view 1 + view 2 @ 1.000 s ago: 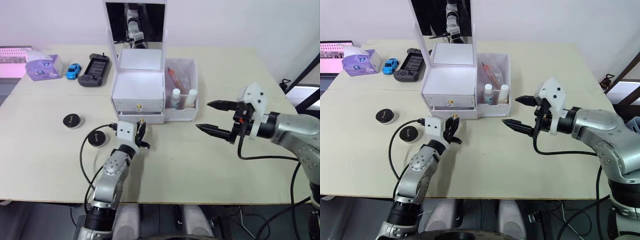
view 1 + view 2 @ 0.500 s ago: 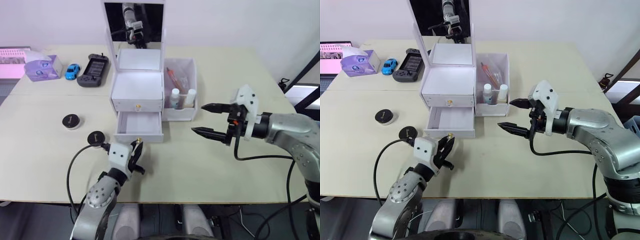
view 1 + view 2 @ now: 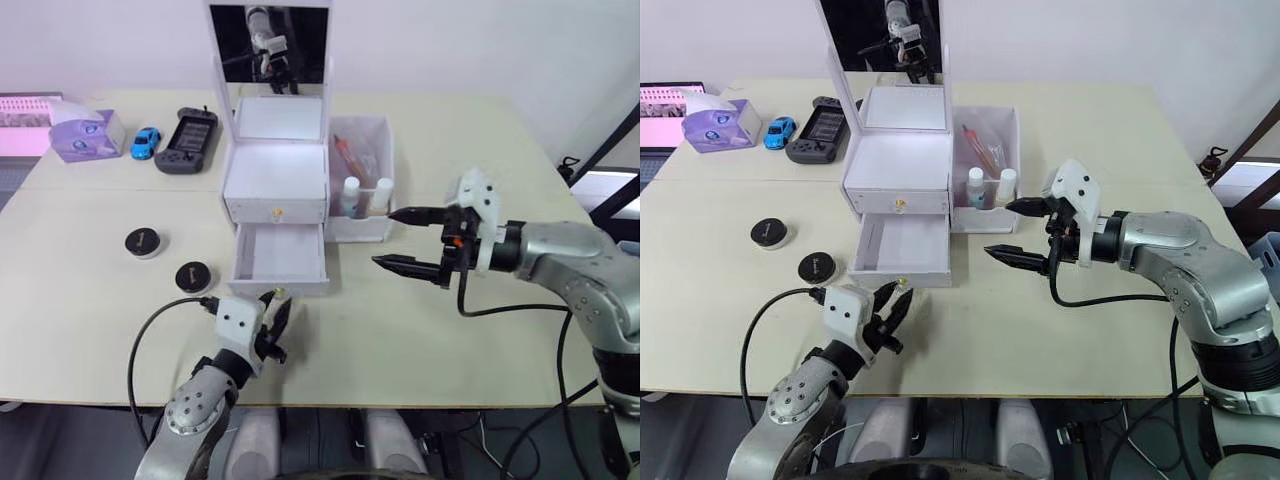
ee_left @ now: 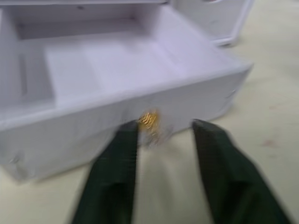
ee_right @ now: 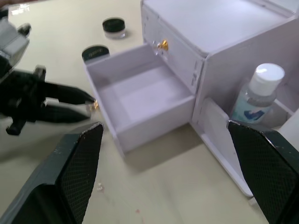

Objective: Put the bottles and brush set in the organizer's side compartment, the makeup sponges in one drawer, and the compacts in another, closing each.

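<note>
Bottom drawer open, two black compacts waiting on the table.

The left gripper [image 3: 887, 305] hangs with its fingers apart just in front of the gold knob [image 4: 149, 119], holding nothing. The compacts [image 3: 192, 276] [image 3: 145, 242] lie on its outer side, beside the open drawer [image 3: 277, 252], so the left arm is nearer. The right gripper [image 3: 405, 240] is spread wide and empty near the side compartment [image 3: 362, 180].

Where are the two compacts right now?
In the left eye view both compacts sit on the table on the robot's left: one just left of the open lower drawer, the other farther left.
</note>
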`<state>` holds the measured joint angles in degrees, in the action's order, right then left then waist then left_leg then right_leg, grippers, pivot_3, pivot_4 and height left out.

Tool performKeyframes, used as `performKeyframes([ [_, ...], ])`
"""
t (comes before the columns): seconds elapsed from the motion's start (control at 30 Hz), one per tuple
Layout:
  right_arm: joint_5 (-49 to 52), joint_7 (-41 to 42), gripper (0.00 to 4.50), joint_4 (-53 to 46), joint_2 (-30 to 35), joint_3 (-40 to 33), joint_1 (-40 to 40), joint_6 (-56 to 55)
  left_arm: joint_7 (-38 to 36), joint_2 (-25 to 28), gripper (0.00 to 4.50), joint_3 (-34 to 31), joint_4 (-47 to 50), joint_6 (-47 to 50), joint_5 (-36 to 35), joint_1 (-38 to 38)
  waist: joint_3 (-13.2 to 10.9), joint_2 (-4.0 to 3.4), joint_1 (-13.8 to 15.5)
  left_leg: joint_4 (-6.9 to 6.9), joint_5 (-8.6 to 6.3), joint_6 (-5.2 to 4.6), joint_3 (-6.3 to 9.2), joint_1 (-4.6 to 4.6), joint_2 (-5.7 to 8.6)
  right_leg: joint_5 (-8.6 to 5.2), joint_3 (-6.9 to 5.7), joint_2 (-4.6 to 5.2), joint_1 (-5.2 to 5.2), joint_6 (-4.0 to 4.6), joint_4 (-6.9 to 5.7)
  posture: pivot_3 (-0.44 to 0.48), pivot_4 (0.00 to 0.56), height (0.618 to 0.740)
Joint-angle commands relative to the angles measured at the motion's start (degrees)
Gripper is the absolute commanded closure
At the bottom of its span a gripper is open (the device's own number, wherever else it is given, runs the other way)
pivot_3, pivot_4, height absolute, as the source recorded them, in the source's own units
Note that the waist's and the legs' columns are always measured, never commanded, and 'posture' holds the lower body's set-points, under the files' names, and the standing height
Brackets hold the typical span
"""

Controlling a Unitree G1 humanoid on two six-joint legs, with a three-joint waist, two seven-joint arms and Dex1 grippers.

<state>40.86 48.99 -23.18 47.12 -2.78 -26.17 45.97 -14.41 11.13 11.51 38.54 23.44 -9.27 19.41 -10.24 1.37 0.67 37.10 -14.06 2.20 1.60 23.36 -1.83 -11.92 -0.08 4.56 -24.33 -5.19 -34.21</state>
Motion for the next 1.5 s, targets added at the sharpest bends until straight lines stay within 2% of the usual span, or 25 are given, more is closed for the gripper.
performKeyframes([
  [0.03, 1.0, 1.1, 0.0, -0.29, -0.2, -1.7, -1.7, -0.8, -1.72, 0.92, 0.75, -1.91, 3.99, 0.22, -3.54, 0.96, 0.0, 0.0, -0.04, 0.0, 0.0, 0.0, 0.0, -0.01, 0.0, 0.0, 0.0, -0.01, 0.0, 0.0, -0.01, 0.0, 0.15, 0.74],
  [0.07, 0.98, 1.26, 0.0, 0.02, -0.39, -1.71, -1.89, -1.02, -2.29, 1.51, 0.23, -3.28, 4.92, 0.43, -4.92, 1.82, 0.0, -0.01, -0.12, -0.01, 0.0, 0.0, 0.02, -0.01, -0.01, 0.0, -0.01, -0.02, -0.01, 0.0, -0.02, 0.0, 0.15, 0.74],
  [0.1, 0.92, 1.49, 0.0, 0.37, -0.53, -1.68, -2.04, -1.27, -2.93, 2.27, 0.08, -4.62, 5.72, 0.48, -6.05, 2.61, 0.0, -0.01, -0.17, -0.02, 0.0, 0.0, 0.01, -0.02, -0.02, 0.0, -0.01, -0.02, -0.01, 0.0, -0.02, 0.0, 0.15, 0.74],
  [0.33, -1.35, 5.5, 0.0, 5.04, 0.6, -2.3, -1.79, -5.17, -8.03, 6.22, 0.08, -20.21, 10.9, -3.26, -16.67, 7.23, 0.0, -0.02, -0.13, -0.02, 0.0, 0.0, -0.01, -0.03, -0.04, -0.01, -0.01, -0.01, -0.03, -0.02, -0.02, 0.0, 0.15, 0.74],
  [0.47, -3.28, 7.13, 0.0, 9.32, 1.35, -3.61, -2.97, -8.46, -8.81, 7.82, 0.08, -29.39, 7.66, -6.05, -19.49, 6.16, 0.0, -0.02, -0.05, 0.03, 0.0, 0.0, -0.06, -0.02, -0.02, 0.0, 0.0, 0.04, 0.0, 0.0, 0.01, 0.0, 0.15, 0.74],
  [0.53, -3.97, 7.89, 0.0, 10.97, 2.08, -4.87, -2.74, -10.0, -8.52, 9.57, 0.08, -33.72, 3.04, -6.25, -20.41, 2.52, 0.0, -0.02, 0.02, 0.04, 0.0, 0.0, -0.06, -0.03, -0.02, 0.0, 0.0, 0.03, 0.0, 0.01, -0.01, 0.0, 0.15, 0.74],
  [0.63, -5.17, 7.33, 0.0, 13.09, 3.41, -9.29, -0.77, -12.56, -13.36, 18.85, 0.08, -38.49, -10.02, -13.11, -13.88, -5.09, 0.01, -0.01, 0.17, 0.04, 0.0, 0.0, 0.03, -0.06, -0.02, 0.0, -0.05, -0.05, 0.0, 0.0, -0.13, 0.0, 0.15, 0.74],
  [0.73, -7.96, 6.07, 0.0, 14.24, 5.19, -13.39, 2.72, -15.38, -16.64, 26.82, 0.08, -42.32, -25.47, -18.05, -12.3, -13.72, 0.02, -0.02, 0.05, 0.01, 0.01, 0.0, 0.07, -0.08, -0.04, 0.03, -0.06, -0.1, -0.02, 0.06, -0.16, 0.0, 0.15, 0.74],
  [0.83, -10.05, 5.4, 0.0, 17.37, 5.8, -17.01, 6.58, -18.34, -21.54, 34.08, 0.08, -43.15, -39.42, -21.64, -11.84, -22.11, 0.04, 0.02, -0.06, -0.03, 0.0, 0.0, -0.01, -0.05, -0.04, 0.06, -0.06, -0.06, -0.01, 0.1, -0.07, 0.0, 0.15, 0.74],
  [1.0, -12.0, 3.88, 0.0, 23.4, 5.28, -21.28, 10.02, -22.5, -33.52, 43.23, 0.08, -39.29, -59.66, -25.25, -10.51, -31.86, 0.03, 0.01, -0.5, -0.11, 0.0, 0.0, -0.25, -0.05, -0.02, 0.07, 0.06, 0.03, -0.04, 0.09, 0.0, 0.0, 0.15, 0.74],
  [1.27, -14.68, 1.62, 0.0, 27.92, 3.36, -25.81, 17.91, -29.77, -49.98, 50.7, 0.08, -37.62, -78.07, -26.7, -11.12, -37.0, 0.02, 0.0, -1.52, -0.22, 0.0, 0.0, -0.23, -0.15, -0.09, 0.05, 0.04, -0.01, -0.06, 0.05, -0.14, 0.0, 0.15, 0.74],
  [1.5, -14.4, 1.91, 0.0, 28.55, 3.41, -27.11, 19.42, -31.36, -51.82, 53.62, 0.08, -37.88, -88.83, -30.56, -10.05, -40.95, 0.03, -0.01, -1.49, -0.18, 0.0, 0.0, -0.27, -0.34, -0.14, 0.03, 0.05, 0.01, -0.04, 0.01, -0.32, 0.0, 0.15, 0.74],
])
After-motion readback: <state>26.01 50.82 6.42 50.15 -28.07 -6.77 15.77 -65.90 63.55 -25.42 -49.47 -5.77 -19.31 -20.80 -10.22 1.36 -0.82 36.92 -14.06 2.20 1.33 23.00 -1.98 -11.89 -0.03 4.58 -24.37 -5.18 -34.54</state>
